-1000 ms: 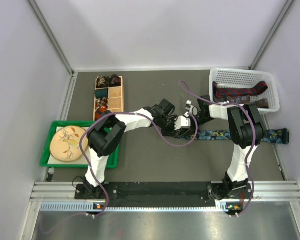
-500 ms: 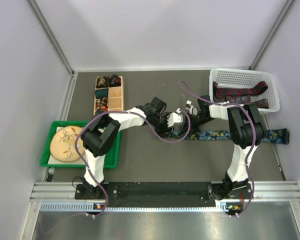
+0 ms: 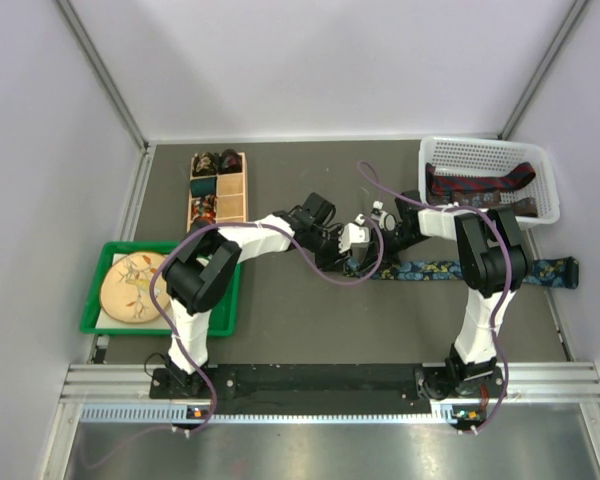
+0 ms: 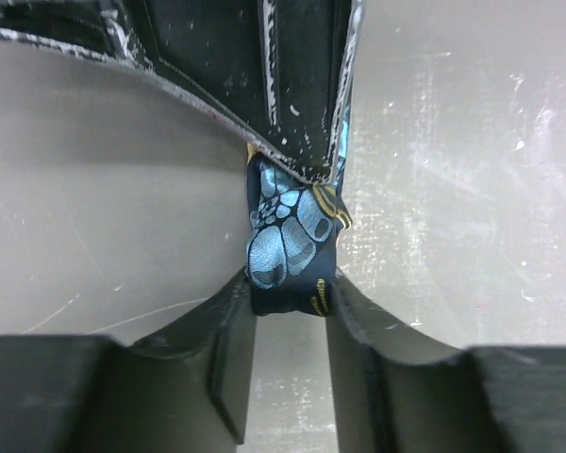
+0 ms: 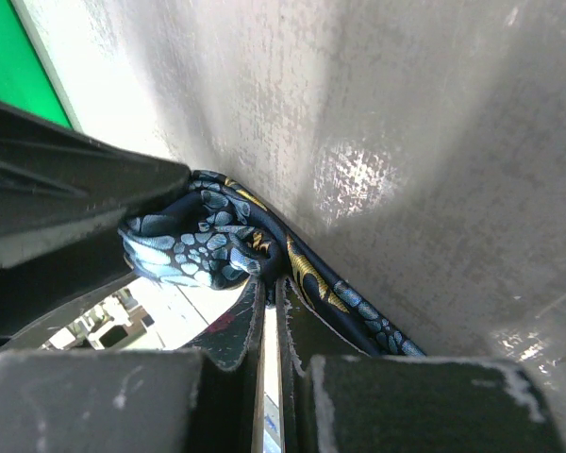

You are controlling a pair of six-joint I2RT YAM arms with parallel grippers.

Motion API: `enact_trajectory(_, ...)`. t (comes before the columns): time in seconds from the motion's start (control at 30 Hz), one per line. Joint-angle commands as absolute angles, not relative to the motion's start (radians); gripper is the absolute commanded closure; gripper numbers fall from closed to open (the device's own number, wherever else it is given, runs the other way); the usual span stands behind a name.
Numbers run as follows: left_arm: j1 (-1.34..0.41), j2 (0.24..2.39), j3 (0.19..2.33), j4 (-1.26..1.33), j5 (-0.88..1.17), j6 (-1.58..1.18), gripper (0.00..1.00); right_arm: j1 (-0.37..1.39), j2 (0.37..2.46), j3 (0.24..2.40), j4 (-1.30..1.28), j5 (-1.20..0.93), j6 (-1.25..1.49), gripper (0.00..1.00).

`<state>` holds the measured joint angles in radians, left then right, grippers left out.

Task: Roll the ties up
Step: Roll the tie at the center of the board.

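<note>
Top view
Floral tie: lying flat on the surface, running from the centre out toward 3 o'clock, with its inner end gathered where the two arms are meeting.
Left pincer: reaching in from 9 o'clock onto that gathered end.
Right pincer: pressing in from 1 o'clock, just beside the left one. I cannot tell its spread from here.
Red patterned ties: waiting in the white basket at 2 o'clock.
Rolled ties: sitting in the wooden divider box at 10 o'clock.

Left wrist view
Left pincer: pinching the folded end of the floral tie from both sides.
Right pincer: standing at 12 o'clock, touching the top of the fold.

Right wrist view
Right pincer: its tips are pressing almost together, leaving only a thin slit. I cannot tell whether a fabric layer is caught there.
Floral tie: bunching into a small loose coil at 10 o'clock, with the strip trailing off toward 5 o'clock.

Handling
Feel: probably light, soft and slippery, so the coil is likely springing open unless it is kept pinched.
Hold: best taken across the coil's flat sides, close to the core, while the free strip is being fed in.
</note>
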<state>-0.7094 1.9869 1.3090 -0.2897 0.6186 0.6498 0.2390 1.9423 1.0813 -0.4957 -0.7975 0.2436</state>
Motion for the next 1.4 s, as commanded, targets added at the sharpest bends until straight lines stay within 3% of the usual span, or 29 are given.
enact_trajectory(0.0, -0.721, 1.951, 1.353, -0.229, 0.69, 0.623, 0.65, 0.236, 1.986, 1.092, -0.497, -0.692, 0.201, 1.0)
enact_trajectory(0.43, -0.782, 2.068, 1.453, -0.169, 0.646, 0.563, 0.62, 0.236, 1.99, 1.091, -0.5, -0.692, 0.198, 1.0)
enact_trajectory(1.0, -0.793, 2.151, 1.465, -0.483, 0.476, 0.799, 0.67, 0.236, 1.928, 1.088, -0.502, -0.747, 0.183, 1.0)
enact_trajectory(1.37, -0.792, 2.189, 1.506, -0.592, 0.446, 0.841, 0.7, 0.19, 1.822, 1.124, -0.643, -0.879, 0.13, 0.8)
